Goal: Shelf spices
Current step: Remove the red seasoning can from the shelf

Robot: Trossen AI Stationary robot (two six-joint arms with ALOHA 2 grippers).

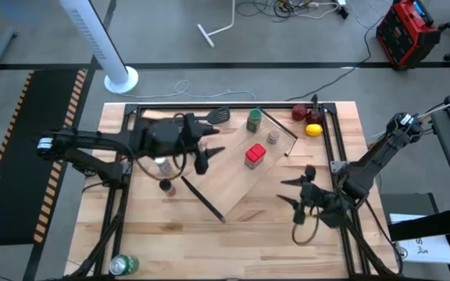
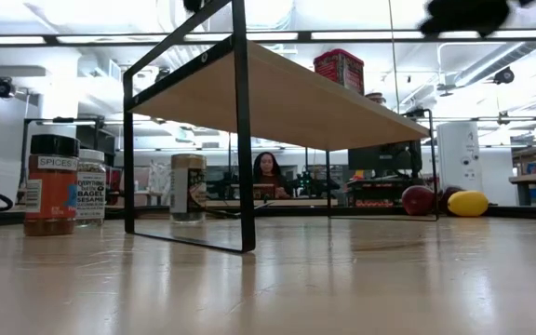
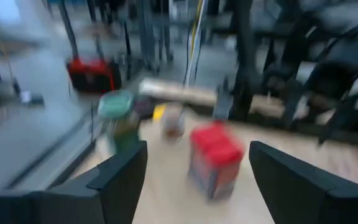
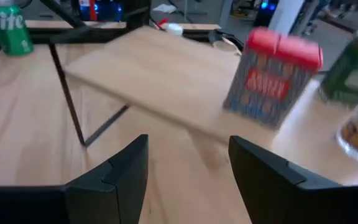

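"SPICES" on black-capped jar point(image 2: 50, 186); "BAGEL SESAME" on white-capped jar point(image 2: 91, 188); "rite" on green can point(image 4: 9, 28).

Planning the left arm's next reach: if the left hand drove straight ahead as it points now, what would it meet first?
Probably the red square tin on the shelf; it sits nearly centred ahead of the open left hand, though depth is unclear.

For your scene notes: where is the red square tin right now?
In the high view, the red square tin stands on the shelf near its middle, just below the green jar and small shaker.

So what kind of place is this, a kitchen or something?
More likely a robotics lab or workshop than a kitchen: two robot arms at a wooden table, cables across the floor, and a person at a desk behind.
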